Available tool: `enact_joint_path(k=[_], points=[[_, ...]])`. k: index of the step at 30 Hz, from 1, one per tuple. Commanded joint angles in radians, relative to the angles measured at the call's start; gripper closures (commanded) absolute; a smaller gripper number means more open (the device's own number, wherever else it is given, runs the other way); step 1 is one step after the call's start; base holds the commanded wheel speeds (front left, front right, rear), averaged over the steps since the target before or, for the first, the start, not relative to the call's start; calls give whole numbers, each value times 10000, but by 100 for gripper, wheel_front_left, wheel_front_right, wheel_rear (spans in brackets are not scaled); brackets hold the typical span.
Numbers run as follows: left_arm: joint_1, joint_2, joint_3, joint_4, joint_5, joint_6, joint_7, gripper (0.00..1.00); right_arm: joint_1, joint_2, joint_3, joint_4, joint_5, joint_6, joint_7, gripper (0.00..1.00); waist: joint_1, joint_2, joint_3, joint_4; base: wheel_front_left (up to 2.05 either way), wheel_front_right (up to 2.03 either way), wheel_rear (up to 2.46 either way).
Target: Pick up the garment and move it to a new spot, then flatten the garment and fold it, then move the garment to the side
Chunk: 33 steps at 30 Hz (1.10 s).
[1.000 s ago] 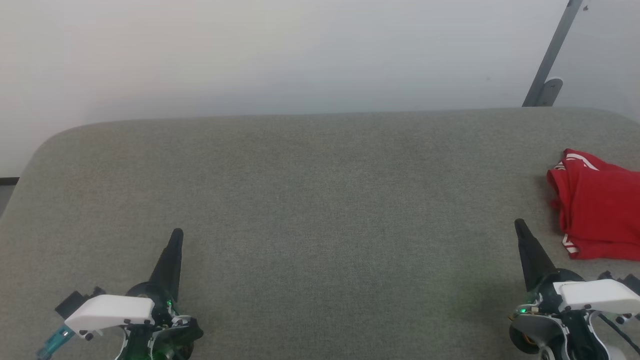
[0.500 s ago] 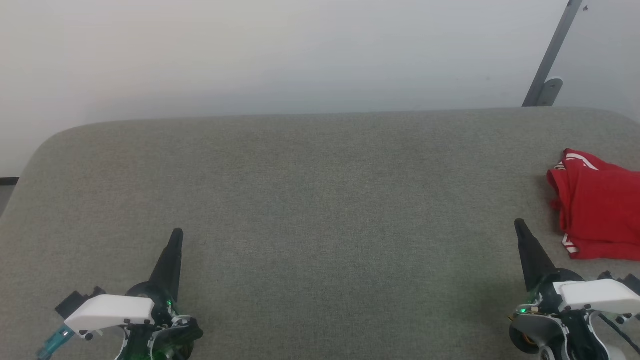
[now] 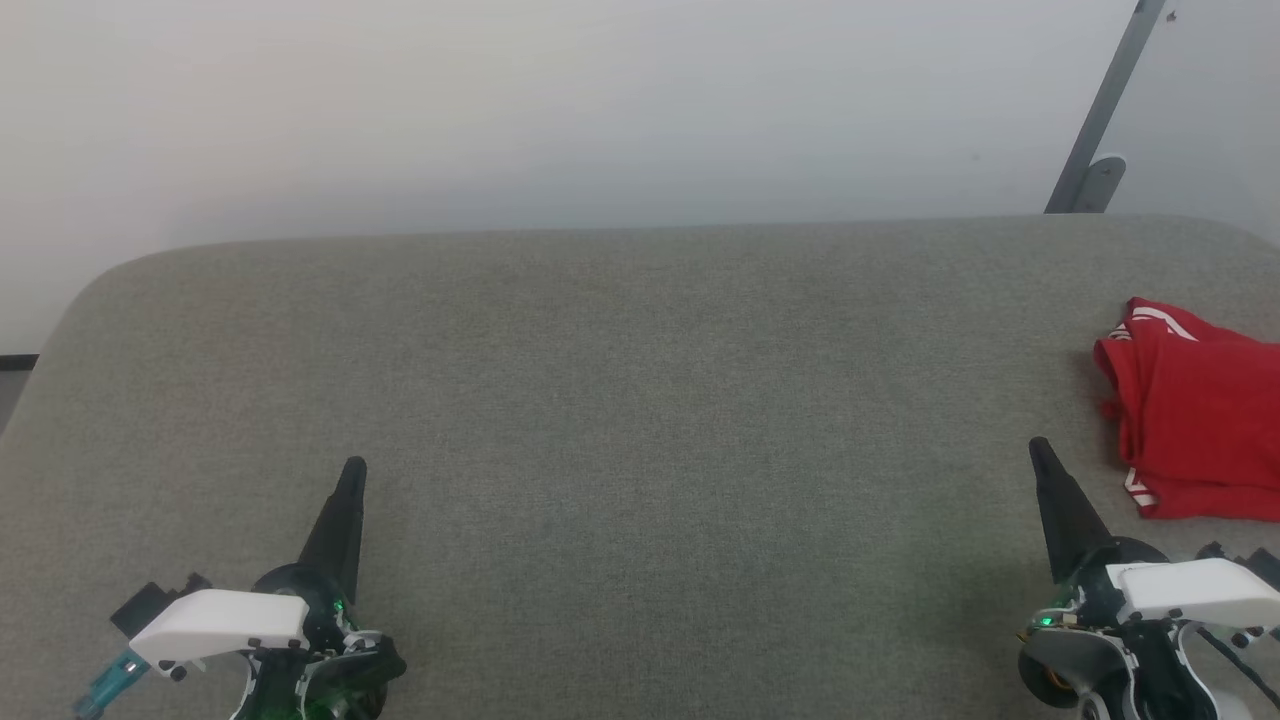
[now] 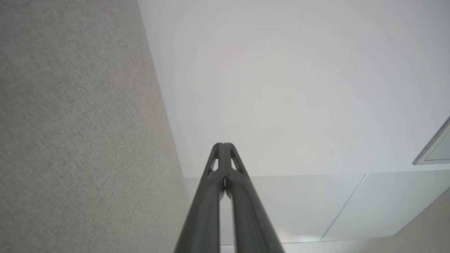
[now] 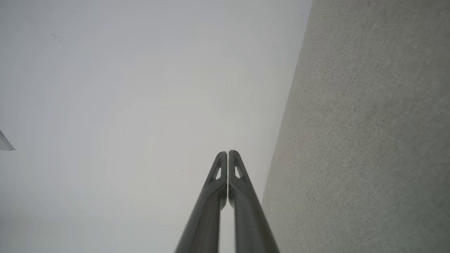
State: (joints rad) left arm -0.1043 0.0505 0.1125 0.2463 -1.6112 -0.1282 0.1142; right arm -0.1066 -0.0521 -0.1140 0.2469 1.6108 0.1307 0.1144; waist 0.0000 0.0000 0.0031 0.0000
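Garment [image 3: 1195, 415], red with white striped trim, lay folded at three o'clock on the desk [image 3: 640, 380]; my left fingers [image 3: 345, 500] and right fingers [image 3: 1050, 480] were pressed together, empty.

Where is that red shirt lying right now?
In the head view, the folded red jersey with white trim lies at the right edge of the grey fabric surface, just beyond and right of the right gripper, apart from it.

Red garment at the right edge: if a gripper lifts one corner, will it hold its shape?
Probably not: the red garment lies in soft, creased layers, so it should droop and unfold. It looks thin, likely light. Against the grey woven surface, a push would likely bunch it rather than slide it whole.
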Motion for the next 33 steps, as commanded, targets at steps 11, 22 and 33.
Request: enact_joint_path(k=[11, 22, 33], points=[[-108, -26, 28, -8, -34, -47, 32, 100, -51, 37, -9, -43, 41, 0, 21, 100, 0, 0, 0, 0, 0, 0, 0], [-108, -27, 28, -7, -34, -47, 32, 100, -51, 35, -10, -43, 42, 0, 21, 100, 0, 0, 0, 0, 0, 0, 0], [-108, -26, 27, -7, -34, -47, 31, 100, -50, 35, -8, -43, 42, 0, 21, 100, 0, 0, 0, 0, 0, 0, 0]])
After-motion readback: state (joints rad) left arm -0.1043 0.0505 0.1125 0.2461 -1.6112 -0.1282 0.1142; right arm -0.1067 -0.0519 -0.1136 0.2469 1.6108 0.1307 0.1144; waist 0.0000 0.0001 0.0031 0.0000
